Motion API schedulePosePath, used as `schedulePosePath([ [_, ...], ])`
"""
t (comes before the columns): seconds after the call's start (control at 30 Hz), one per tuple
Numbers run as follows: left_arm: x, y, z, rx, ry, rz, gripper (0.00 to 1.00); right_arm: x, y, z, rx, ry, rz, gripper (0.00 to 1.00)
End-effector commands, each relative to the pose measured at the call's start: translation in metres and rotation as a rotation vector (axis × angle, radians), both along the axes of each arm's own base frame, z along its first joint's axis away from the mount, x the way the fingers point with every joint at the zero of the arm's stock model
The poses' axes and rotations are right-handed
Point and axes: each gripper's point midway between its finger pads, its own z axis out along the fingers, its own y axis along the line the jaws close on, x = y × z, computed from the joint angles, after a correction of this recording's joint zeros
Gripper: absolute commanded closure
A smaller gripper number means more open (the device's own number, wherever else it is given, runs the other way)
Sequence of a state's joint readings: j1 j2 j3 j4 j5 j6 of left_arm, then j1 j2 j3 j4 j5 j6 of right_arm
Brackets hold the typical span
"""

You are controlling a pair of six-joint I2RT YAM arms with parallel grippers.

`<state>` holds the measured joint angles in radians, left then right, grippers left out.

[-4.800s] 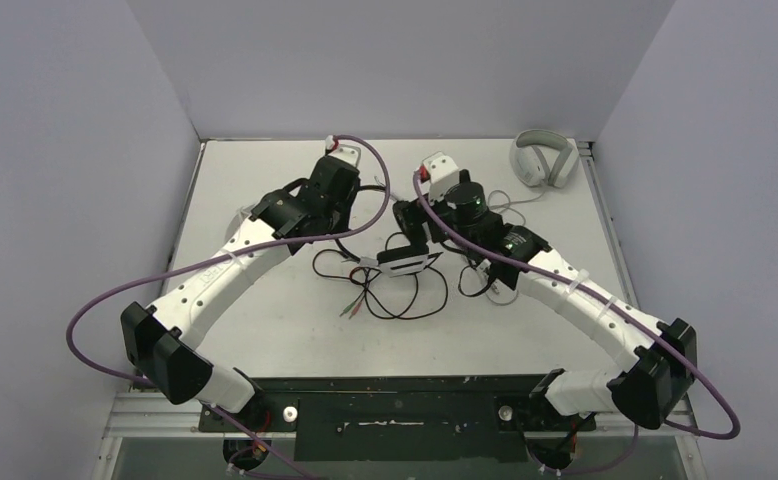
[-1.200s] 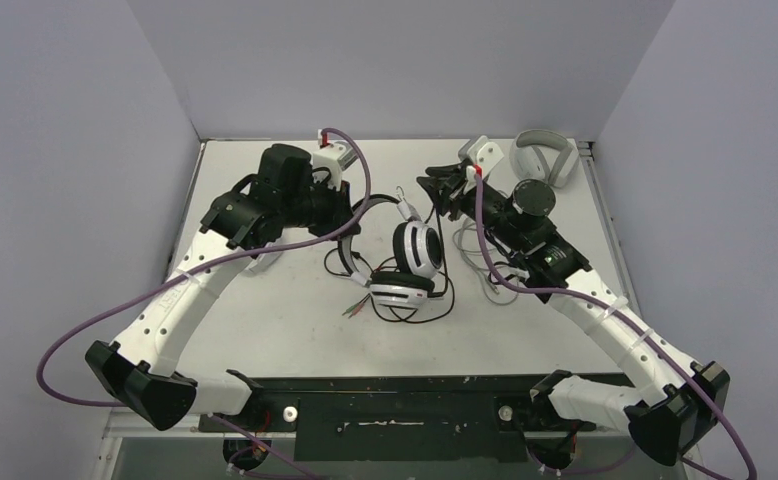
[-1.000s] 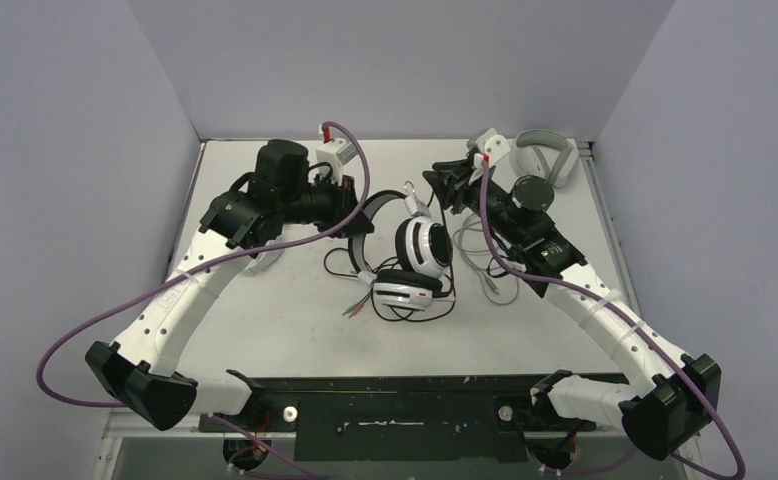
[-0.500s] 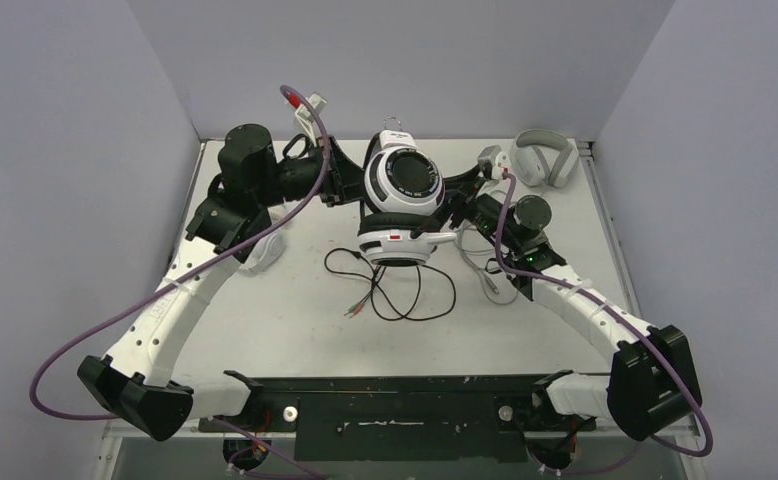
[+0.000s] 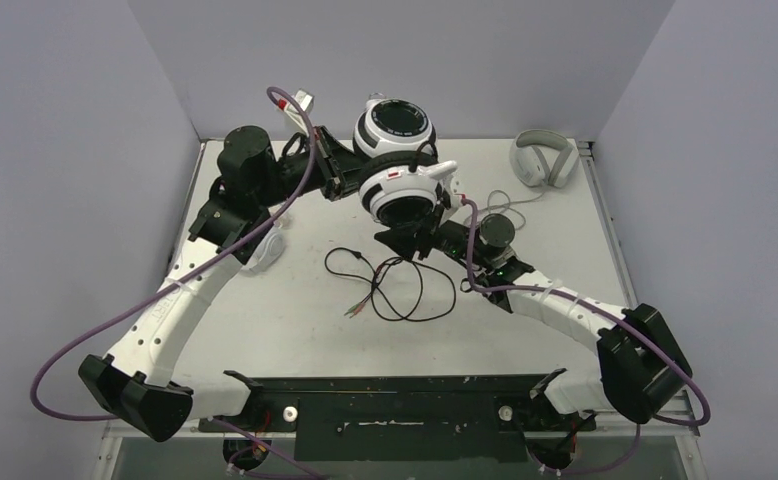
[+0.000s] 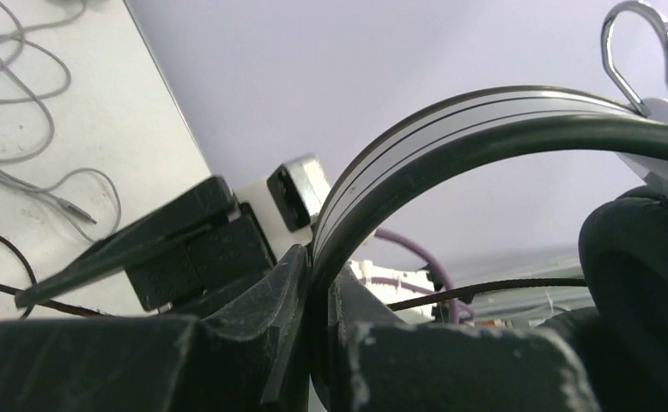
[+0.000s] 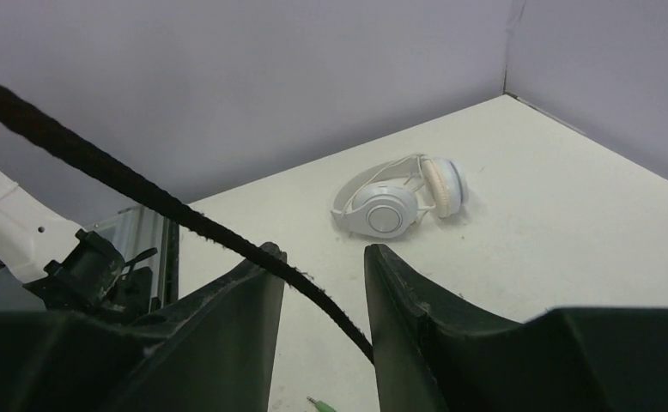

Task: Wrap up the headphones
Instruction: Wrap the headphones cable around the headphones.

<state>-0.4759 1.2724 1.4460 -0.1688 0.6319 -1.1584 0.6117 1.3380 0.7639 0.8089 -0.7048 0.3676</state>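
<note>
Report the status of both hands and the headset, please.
Left hand shut on headset by its band, held above table. Right hand open, black cable between its fingers. Nothing blocking.

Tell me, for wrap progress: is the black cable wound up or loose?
Loose: the black cable lies in open loops on the table, below the black-and-white headset held aloft in the left gripper.

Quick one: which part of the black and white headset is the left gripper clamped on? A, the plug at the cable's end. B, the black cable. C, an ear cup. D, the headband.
D: in the left wrist view the left gripper is shut on the curved headband of the black-and-white headset, with an ear cup off to the side.
</note>
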Motion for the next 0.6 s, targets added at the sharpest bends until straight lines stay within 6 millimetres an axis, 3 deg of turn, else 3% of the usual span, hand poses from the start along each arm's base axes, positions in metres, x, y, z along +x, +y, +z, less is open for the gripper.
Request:
schedulePosePath([
  [0.0, 0.009, 0.022, 0.039, -0.115, -0.018, 0.177, 1.00, -0.010, 0.014, -0.004, 0.036, -0.030, 0.029, 0.61],
  [0.2, 0.046, 0.069, 0.012, -0.083, 0.161, 0.569, 1.00, -0.038, 0.037, -0.016, 0.018, 0.002, 0.054, 0.65],
  [0.3, 0.051, 0.084, -0.001, -0.058, 0.217, 0.685, 1.00, -0.047, 0.043, -0.020, 0.011, 0.022, 0.061, 0.69],
  [0.47, 0.062, 0.097, -0.039, 0.073, 0.317, 0.838, 1.00, -0.058, 0.055, -0.026, -0.025, 0.065, 0.078, 0.78],
  [0.57, 0.069, 0.116, -0.063, 0.200, 0.369, 0.969, 1.00, -0.070, 0.062, -0.027, -0.059, 0.068, 0.097, 0.79],
])
